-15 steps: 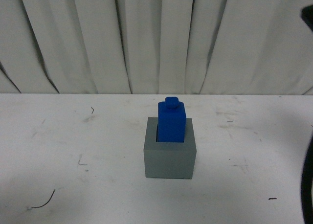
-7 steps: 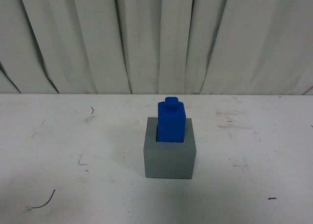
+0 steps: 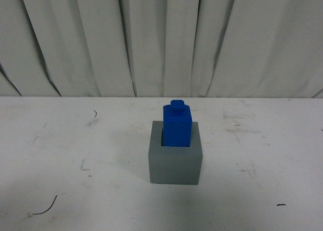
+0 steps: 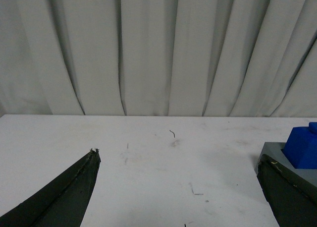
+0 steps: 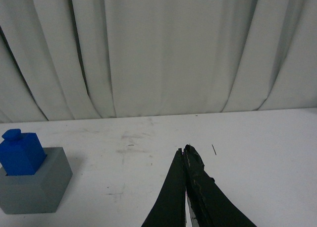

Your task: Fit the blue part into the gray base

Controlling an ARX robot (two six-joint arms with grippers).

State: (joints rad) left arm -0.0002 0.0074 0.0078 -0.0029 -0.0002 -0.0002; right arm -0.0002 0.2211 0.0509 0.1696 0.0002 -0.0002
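The blue part [image 3: 177, 124] stands upright in the square recess of the gray base [image 3: 175, 163], mid-table in the front view, its stud on top. Neither arm shows in the front view. In the left wrist view my left gripper [image 4: 181, 155] is open and empty over bare table, with the gray base [image 4: 274, 155] and blue part [image 4: 303, 146] beside one finger. In the right wrist view my right gripper [image 5: 183, 150] is shut and empty above the table, well apart from the blue part [image 5: 21, 153] in the gray base [image 5: 34, 188].
The white table [image 3: 75, 140] has scuffs and small dark marks. A pleated white curtain [image 3: 151, 39] hangs along its far edge.
A dark arm part at the right edge of the front view one second ago has gone out of view. The blue part and gray base have not moved.
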